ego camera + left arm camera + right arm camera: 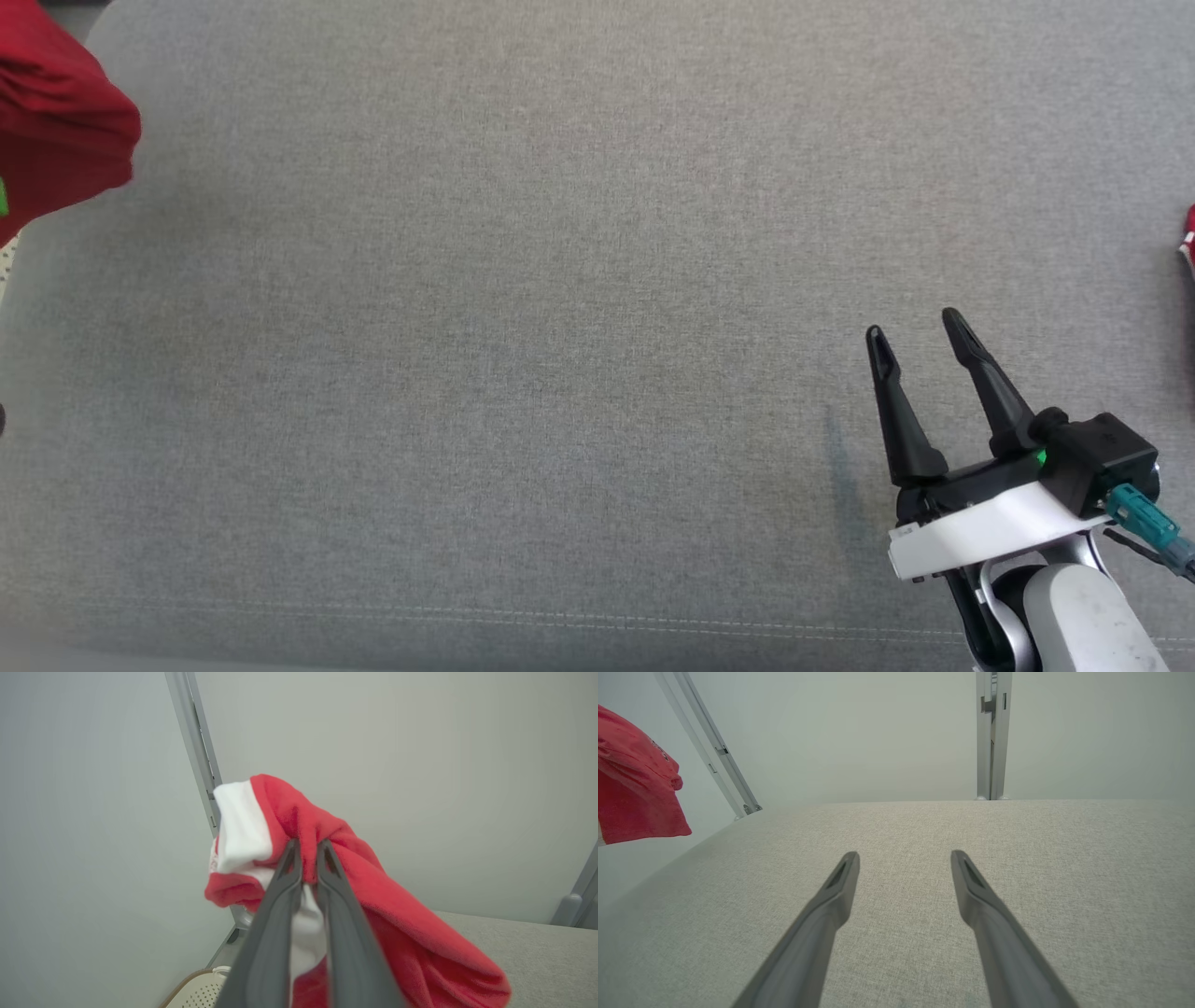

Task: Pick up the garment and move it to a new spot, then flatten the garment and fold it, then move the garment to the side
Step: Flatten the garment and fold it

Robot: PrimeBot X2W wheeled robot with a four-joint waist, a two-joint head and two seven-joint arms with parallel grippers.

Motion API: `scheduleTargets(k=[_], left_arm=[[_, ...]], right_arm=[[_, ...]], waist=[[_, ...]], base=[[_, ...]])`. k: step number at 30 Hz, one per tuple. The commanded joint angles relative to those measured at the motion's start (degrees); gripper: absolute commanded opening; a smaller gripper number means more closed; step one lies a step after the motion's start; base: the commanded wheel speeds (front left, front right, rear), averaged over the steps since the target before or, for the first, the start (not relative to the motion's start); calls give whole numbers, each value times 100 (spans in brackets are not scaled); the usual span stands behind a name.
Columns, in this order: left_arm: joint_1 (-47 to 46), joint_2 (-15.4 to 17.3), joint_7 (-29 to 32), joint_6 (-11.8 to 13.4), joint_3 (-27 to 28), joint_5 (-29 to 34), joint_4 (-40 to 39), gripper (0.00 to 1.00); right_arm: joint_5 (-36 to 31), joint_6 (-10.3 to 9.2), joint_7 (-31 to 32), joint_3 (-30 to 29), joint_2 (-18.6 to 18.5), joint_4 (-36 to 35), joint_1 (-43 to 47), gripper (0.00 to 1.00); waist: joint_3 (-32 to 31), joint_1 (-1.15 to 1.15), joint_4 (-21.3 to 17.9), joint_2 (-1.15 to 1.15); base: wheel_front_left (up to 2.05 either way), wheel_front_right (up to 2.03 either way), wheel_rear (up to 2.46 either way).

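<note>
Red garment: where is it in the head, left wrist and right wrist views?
Head view: garment in the top-left corner.
Left wrist view: garment in the middle, clamped in the left end effector.
Right wrist view: garment at the left edge, upper half.
Shared landmark: grey surface.

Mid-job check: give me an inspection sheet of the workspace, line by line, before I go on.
Surface: grey fabric top, flat, a stitched seam near the front edge.
Job's things: red and white garment, bunched, held up at the surface's left end.
Clutter: small red and white scrap at the right edge, unidentifiable; cream perforated basket in the left wrist view.
Pincers: left pincer shut on the garment; right pincer open, holding nothing.
Cables: teal connector at the right wrist.
Surroundings: pale wall, grey metal posts.
</note>
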Motion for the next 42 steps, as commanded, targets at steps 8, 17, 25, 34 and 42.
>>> scheduleTargets(k=[8, 17, 25, 34, 42], left_arm=[[1865, 99, 323, 565, -194, 196, -2625, 0], [3576, -99, 1019, 1367, -348, 154, -4971, 0], [3992, -438, 1413, 1354, -1052, 223, -5259, 0], [3411, -1205, 1642, 845, -1987, 163, -4286, 0], [2789, -1803, 1607, 378, -2673, 344, -2937, 36]], right_arm=[[54, -9, -140, 85, 151, 120, 171, 100], [118, -9, -247, 60, 259, 218, 159, 100], [164, -9, -326, 81, 321, 364, 59, 100], [249, -8, -410, 55, 372, 468, 47, 100], [294, -8, -462, 105, 391, 540, -88, 100]], waist=[[-540, 0, -650, 0], [-514, 0, -1247, 0], [-526, 0, -1912, 0], [-385, 0, -2531, 0], [-159, 0, -2763, 0]], base=[[0, 0, 0], [0, 0, 0], [0, 0, 0], [0, 0, 0], [0, 0, 0]])
